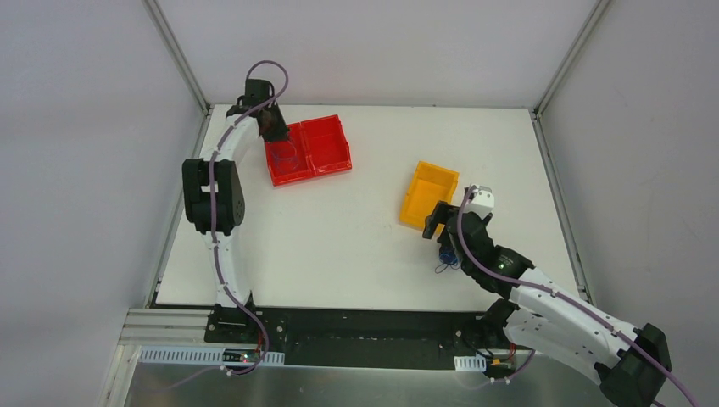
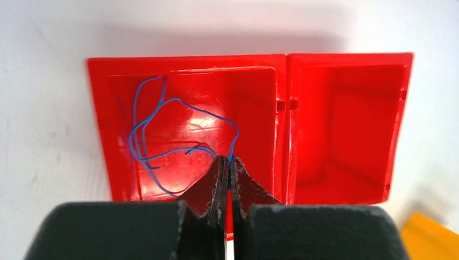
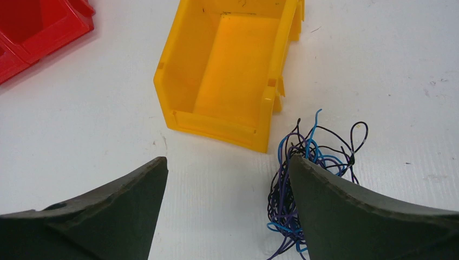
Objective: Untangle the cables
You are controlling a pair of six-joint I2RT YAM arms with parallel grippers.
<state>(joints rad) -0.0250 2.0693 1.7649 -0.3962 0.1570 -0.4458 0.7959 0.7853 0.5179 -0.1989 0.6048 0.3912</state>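
A tangled bundle of thin blue, black and purple cables point(image 3: 303, 162) lies on the white table just in front of a yellow bin point(image 3: 233, 70); it also shows in the top view point(image 1: 447, 259). My right gripper point(image 3: 227, 168) is open above the table, its right finger over the bundle's right part. My left gripper point(image 2: 228, 162) is shut on a thin blue cable point(image 2: 162, 127), whose loops lie in the left compartment of a red bin point(image 2: 97, 108). In the top view the left gripper point(image 1: 273, 129) hovers over that bin point(image 1: 335, 161).
The red bin's right compartment point(image 2: 346, 119) holds nothing. The yellow bin point(image 1: 415, 208) sits right of centre with its open side up. White walls enclose the table point(image 1: 339, 246); a black rail runs along its near edge.
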